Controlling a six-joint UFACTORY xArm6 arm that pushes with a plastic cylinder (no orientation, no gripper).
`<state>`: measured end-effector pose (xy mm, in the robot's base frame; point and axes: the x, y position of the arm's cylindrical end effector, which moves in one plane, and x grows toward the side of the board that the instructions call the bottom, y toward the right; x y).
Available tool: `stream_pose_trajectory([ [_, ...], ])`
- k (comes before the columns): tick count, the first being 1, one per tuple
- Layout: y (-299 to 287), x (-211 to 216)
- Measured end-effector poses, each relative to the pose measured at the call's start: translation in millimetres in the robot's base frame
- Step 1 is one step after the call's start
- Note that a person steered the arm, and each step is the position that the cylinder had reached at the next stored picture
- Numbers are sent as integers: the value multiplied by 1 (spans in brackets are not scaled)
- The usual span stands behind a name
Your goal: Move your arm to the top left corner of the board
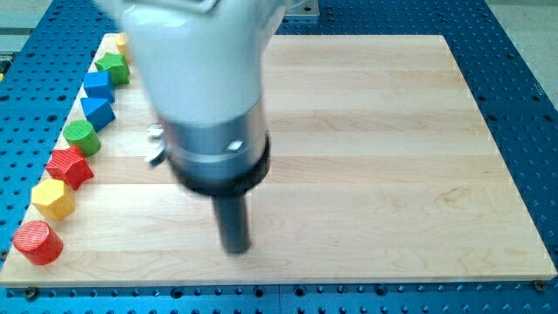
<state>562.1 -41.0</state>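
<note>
My arm's grey and white body fills the view's upper middle, and the dark rod hangs from it. My tip point(235, 248) touches the wooden board point(392, 131) near its bottom edge, left of centre. It is far to the right of a column of blocks along the board's left edge. From the view's bottom upward these are a red cylinder point(37, 242), a yellow hexagon block point(53, 200), a red star-like block point(69, 167), a green cylinder point(81, 136), a blue block point(98, 111), another blue block point(98, 85), a green block point(113, 67) and a yellow block point(121, 41) partly hidden by the arm.
A blue perforated table point(523, 78) surrounds the board on all sides. The arm's body hides part of the board right of its top left corner.
</note>
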Motion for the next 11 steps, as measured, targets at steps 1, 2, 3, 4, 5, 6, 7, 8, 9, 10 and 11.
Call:
stream_pose_trajectory([
  [1, -13, -91],
  [2, -15, -178],
  [3, -22, -254],
  [4, -70, -316],
  [5, -115, -358],
  [6, -129, -371],
  [7, -139, -370],
  [8, -160, -370],
  [9, -180, -371],
  [10, -238, -371],
  [11, -245, -370],
])
